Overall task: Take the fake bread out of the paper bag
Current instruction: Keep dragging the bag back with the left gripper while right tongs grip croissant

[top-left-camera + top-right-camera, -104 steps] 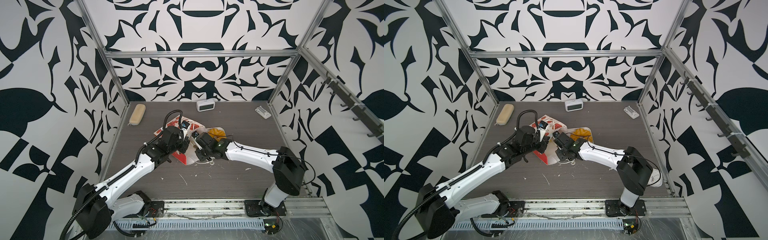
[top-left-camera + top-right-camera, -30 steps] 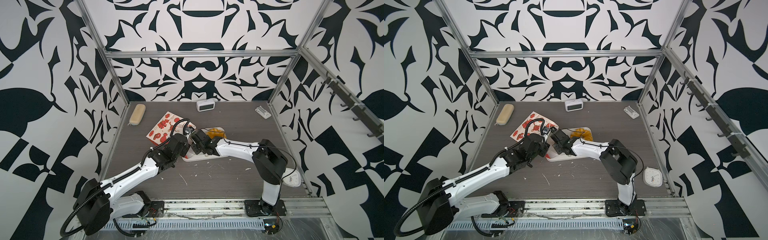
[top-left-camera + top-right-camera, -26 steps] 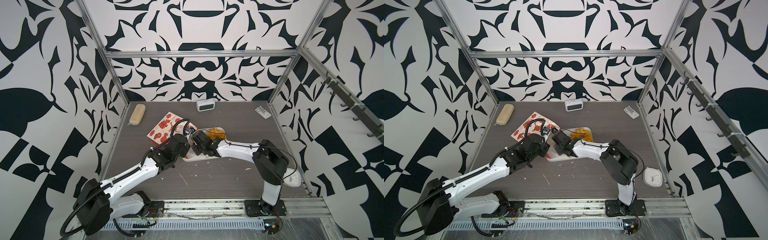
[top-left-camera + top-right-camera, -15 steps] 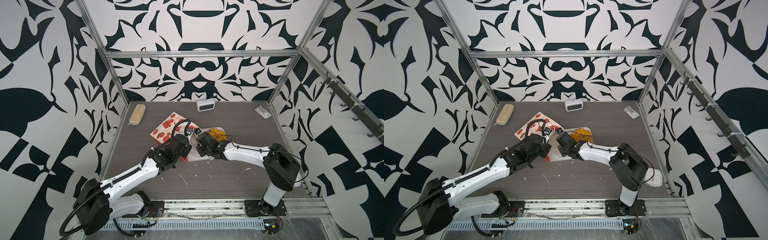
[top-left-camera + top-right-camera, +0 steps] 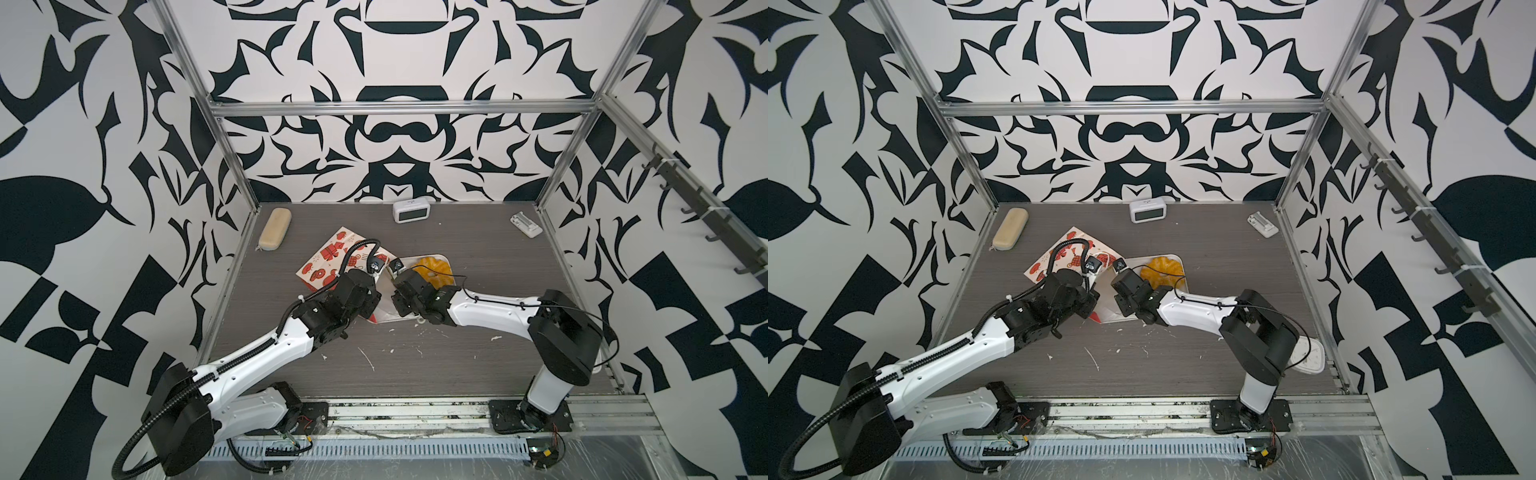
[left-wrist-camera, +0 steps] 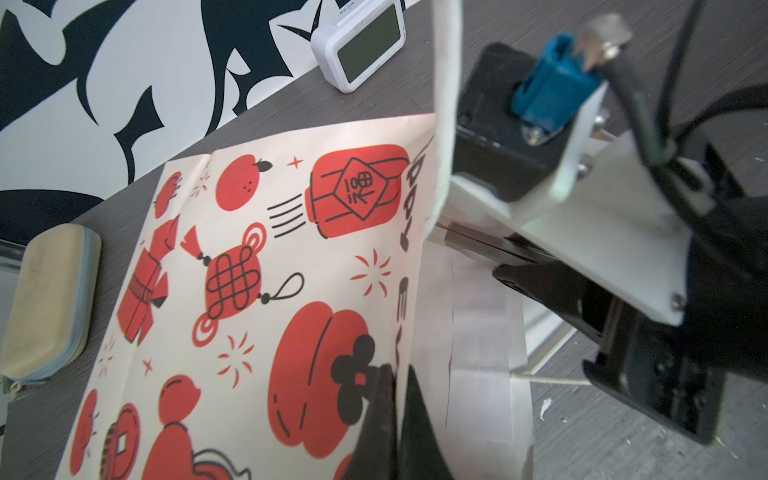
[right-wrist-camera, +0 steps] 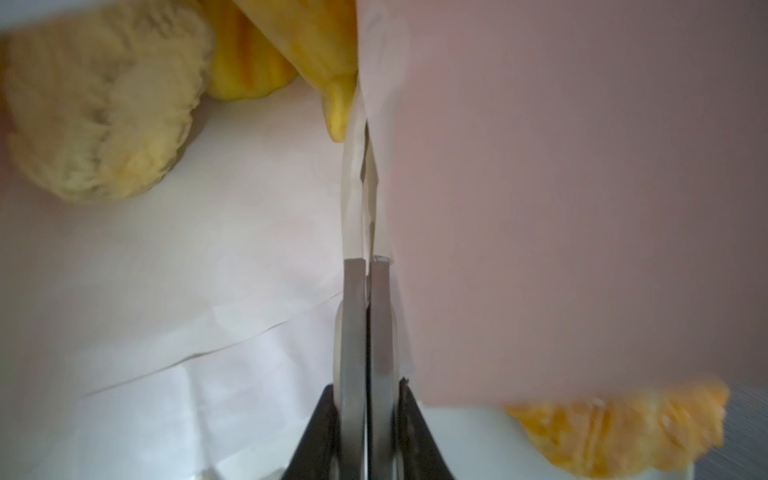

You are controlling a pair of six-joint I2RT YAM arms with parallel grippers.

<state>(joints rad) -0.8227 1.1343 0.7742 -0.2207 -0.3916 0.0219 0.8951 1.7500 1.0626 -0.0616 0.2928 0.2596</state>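
Several ridged, lumpy yellow fake bread (image 7: 99, 104) pieces inside creased paper bag (image 6: 249, 270)

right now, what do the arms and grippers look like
Left arm and right arm: glossy white shells, chunky black joints. A black ribbed conduit runs along the left, a thin black wire along the right. The right wrist carries a white plate with a blue connector. The left gripper looks black; the right gripper has flat grey metal fingers on black bases.
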